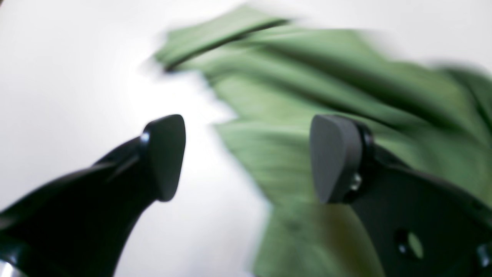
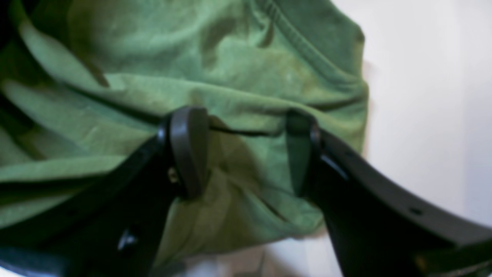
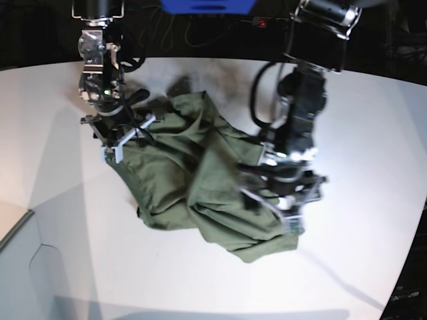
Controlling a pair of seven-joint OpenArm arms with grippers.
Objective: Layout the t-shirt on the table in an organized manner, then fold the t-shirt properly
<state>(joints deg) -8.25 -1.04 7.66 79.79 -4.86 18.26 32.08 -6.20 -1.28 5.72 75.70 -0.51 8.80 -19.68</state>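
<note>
Base view shows the t-shirt (image 3: 200, 183) bunched on the worktop (image 3: 53, 167), not yet spread. Both grippers, left gripper (image 1: 246, 157) and right gripper (image 2: 246, 152), hover with jaws spread, seemingly hunting edges.

Blue object (image 3: 207, 5) and dark cables (image 3: 170, 30) at the table's far edge

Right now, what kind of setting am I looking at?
Probably a robot lab bench: a bare white table holding only a crumpled t-shirt, cables and equipment against the dark back edge.
</note>
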